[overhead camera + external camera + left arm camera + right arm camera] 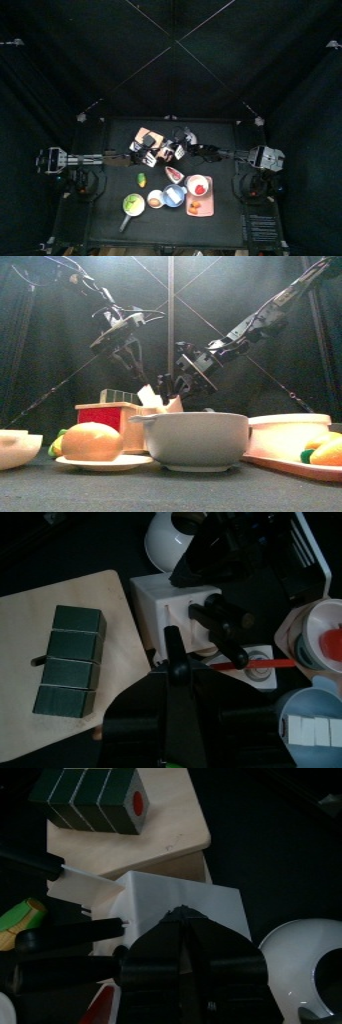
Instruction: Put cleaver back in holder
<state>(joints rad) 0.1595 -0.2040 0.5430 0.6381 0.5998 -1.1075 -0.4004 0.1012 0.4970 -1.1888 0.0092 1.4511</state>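
Observation:
The holder [181, 607] is a boxy block with a pale top and black handles sticking out of it. It stands beside a tan board and also shows in the front view [118, 416], the top view [166, 152] and the right wrist view [174, 898]. My left gripper [174, 682] is partly open by a thin dark piece, seemingly the cleaver [171, 647], right at the holder's side. My right gripper [185, 920] reaches in from the other side, and its jaw tips meet on the holder's edge.
A tan cutting board [80, 612] carries dark green blocks [70, 662]. A red-handled tool [261, 662] lies by the holder. A grey bowl [198, 439], a plate with a round yellow fruit [91, 442], a pale tray [294, 446] and a white bowl [307, 963] crowd the front.

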